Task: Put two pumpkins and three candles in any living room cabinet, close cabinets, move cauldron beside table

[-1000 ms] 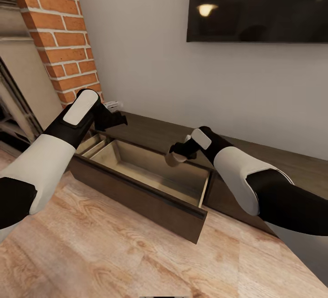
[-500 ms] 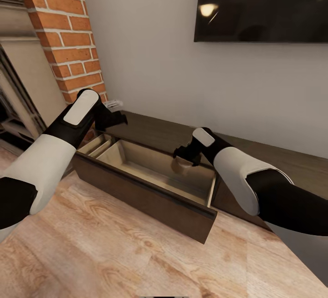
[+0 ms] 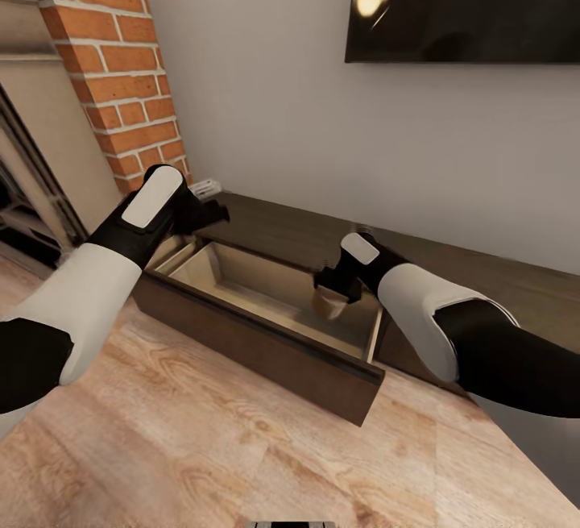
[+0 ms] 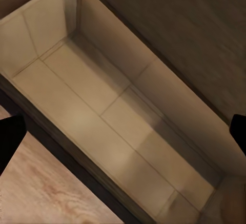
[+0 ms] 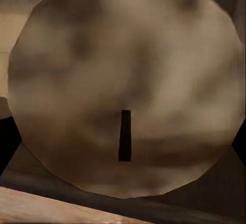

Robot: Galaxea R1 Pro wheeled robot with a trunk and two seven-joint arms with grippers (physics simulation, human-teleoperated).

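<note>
— Room in the drawer [image 3: 242,286]?
— Bare pale floor, walls all round, frame centre. My right gripper [image 3: 332,296] pinches a tan, dark-wicked candle [image 3: 326,302] above its right end. My left gripper [image 3: 211,212] is spread.

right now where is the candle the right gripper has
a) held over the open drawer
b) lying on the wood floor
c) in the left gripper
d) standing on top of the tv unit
a: the right gripper is shut on the candle, which hangs above the pale interior of the open drawer of the cabinet.
</note>
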